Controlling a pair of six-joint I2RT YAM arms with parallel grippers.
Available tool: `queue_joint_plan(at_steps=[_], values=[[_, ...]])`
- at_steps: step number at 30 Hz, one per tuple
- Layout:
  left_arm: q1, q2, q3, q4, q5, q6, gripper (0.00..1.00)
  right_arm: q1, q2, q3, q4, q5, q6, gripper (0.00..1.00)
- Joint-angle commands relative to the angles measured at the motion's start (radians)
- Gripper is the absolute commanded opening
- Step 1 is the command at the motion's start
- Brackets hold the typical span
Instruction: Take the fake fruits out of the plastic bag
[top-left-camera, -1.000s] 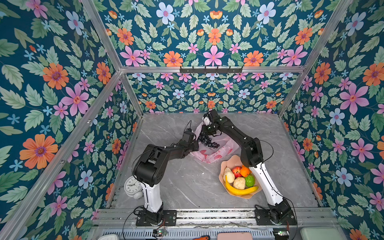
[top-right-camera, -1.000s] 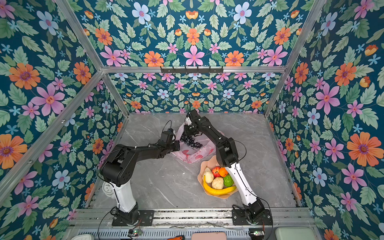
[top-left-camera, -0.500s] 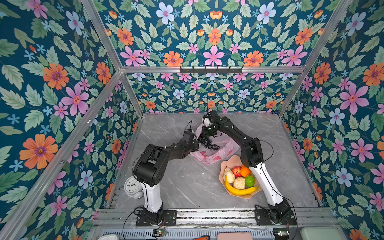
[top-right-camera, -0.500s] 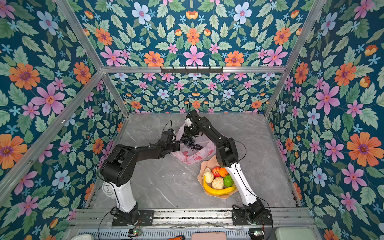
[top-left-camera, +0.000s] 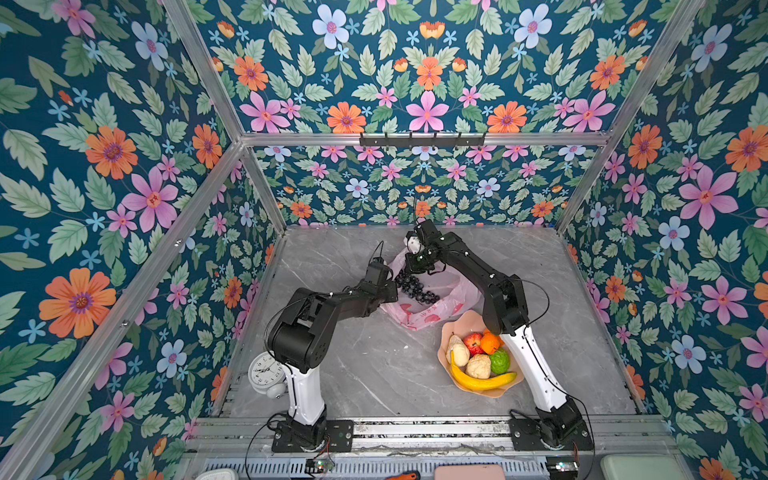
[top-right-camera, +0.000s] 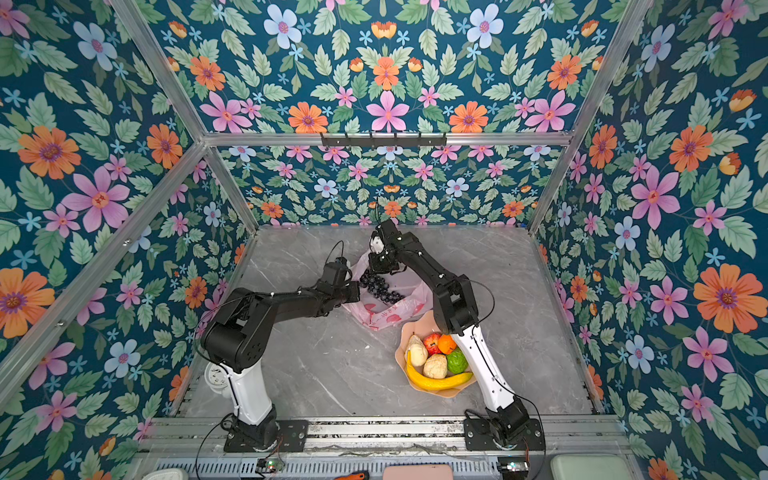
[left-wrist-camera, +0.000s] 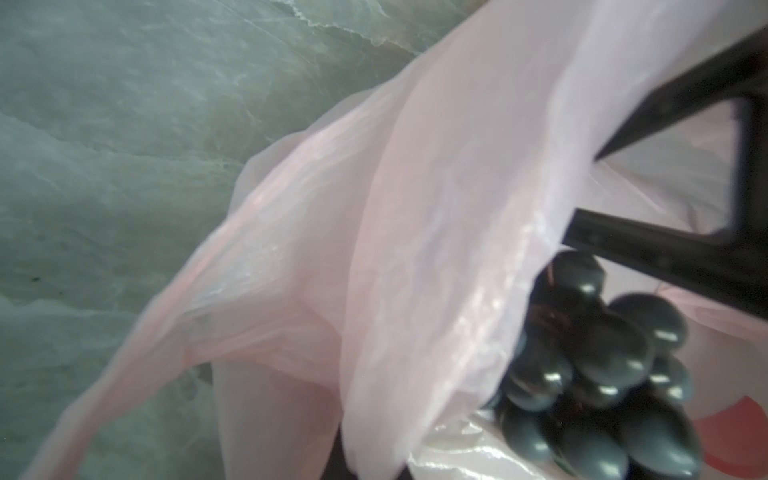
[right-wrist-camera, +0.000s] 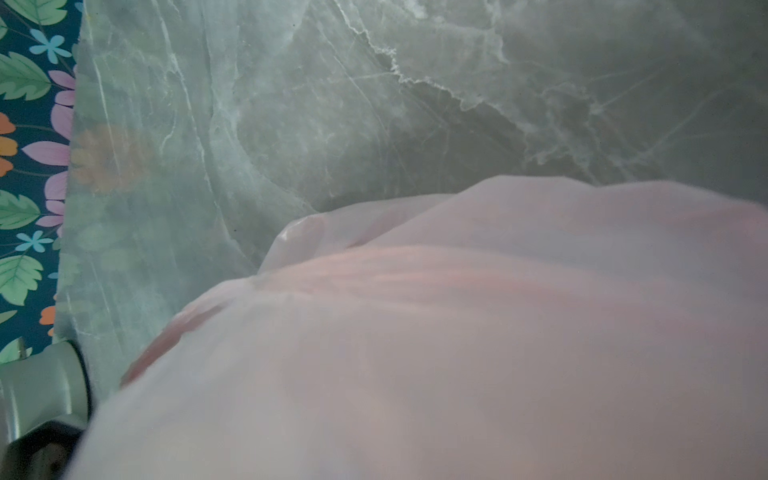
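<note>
table (top-left-camera: 365, 374): grey marble top, everything below placed relative to the peach bowl
left arm (top-left-camera: 332, 303): black links run from its base, well to the left of the bowl, up and across to the bag's left edge
right arm (top-left-camera: 494, 286): rises from its base just right of the bowl, passes over the bowl's far-right rim, bends back toward the bag's far end
plastic bag (top-left-camera: 440, 303): pale pink, red print; lies just beyond the bowl's far-left rim, close to it, contact unclear. Mouth lifted toward the far-left, closed bottom toward the bowl
peach bowl (top-left-camera: 446, 332): scalloped, holds six of the fake fruits
banana (top-left-camera: 482, 380): along the bowl's near rim, long axis left-right, tips curling up
grape bunch (top-left-camera: 415, 289): dark purple, in the bag's open mouth; long axis runs diagonally, top end far-left, tail toward the bowl. Glossy grapes show in the left wrist view (left-wrist-camera: 602, 365)
clock (top-left-camera: 266, 374): white, well left of the bowl, by the left arm's base
green fruit (top-left-camera: 498, 360), cream lump (top-left-camera: 478, 365), second cream piece (top-left-camera: 459, 351), apple (top-left-camera: 473, 341), orange (top-left-camera: 490, 343): packed together in the bowl behind the banana
left gripper (top-left-camera: 390, 291): jaws clenched, pinching the bag's left rim
right gripper (top-left-camera: 415, 268): jaws clenched at the top end of the bunch; whether they grip the grapes or the bag film, can't tell
</note>
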Motion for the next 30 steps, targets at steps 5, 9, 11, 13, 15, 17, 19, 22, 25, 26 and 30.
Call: queue_joint_plan(at_steps=[5, 9, 11, 13, 15, 17, 19, 22, 25, 26, 30], values=[[0.000, -0.001, 0.005, -0.006, -0.037, 0.005, 0.00, 0.001, -0.062, -0.053, 0.045, -0.023, 0.010, 0.00], [0.000, -0.002, 0.004, -0.009, -0.045, 0.003, 0.00, 0.001, -0.076, -0.069, 0.047, -0.020, 0.010, 0.00], [0.001, -0.002, 0.003, -0.012, -0.051, -0.001, 0.00, 0.003, -0.087, -0.078, 0.050, -0.023, 0.010, 0.00], [0.004, -0.003, 0.002, -0.013, -0.056, -0.007, 0.00, 0.003, -0.104, -0.095, 0.056, -0.029, 0.013, 0.00], [0.012, -0.004, -0.003, -0.013, -0.056, -0.021, 0.00, 0.004, -0.134, -0.127, 0.073, -0.028, 0.017, 0.00], [0.021, -0.005, -0.010, -0.010, -0.056, -0.031, 0.00, 0.005, -0.173, -0.167, 0.100, -0.028, 0.025, 0.00], [0.029, -0.009, -0.019, -0.006, -0.059, -0.041, 0.00, 0.003, -0.214, -0.209, 0.123, -0.028, 0.031, 0.00], [0.045, -0.020, -0.035, 0.006, -0.058, -0.059, 0.00, 0.004, -0.262, -0.256, 0.144, -0.026, 0.035, 0.00], [0.060, -0.031, -0.052, 0.016, -0.061, -0.076, 0.00, 0.006, -0.311, -0.304, 0.159, -0.022, 0.036, 0.00], [0.065, -0.034, -0.058, 0.019, -0.062, -0.082, 0.00, 0.006, -0.326, -0.322, 0.164, -0.019, 0.036, 0.00], [0.078, -0.053, -0.079, 0.033, -0.068, -0.098, 0.00, 0.007, -0.393, -0.385, 0.185, -0.014, 0.036, 0.00]])
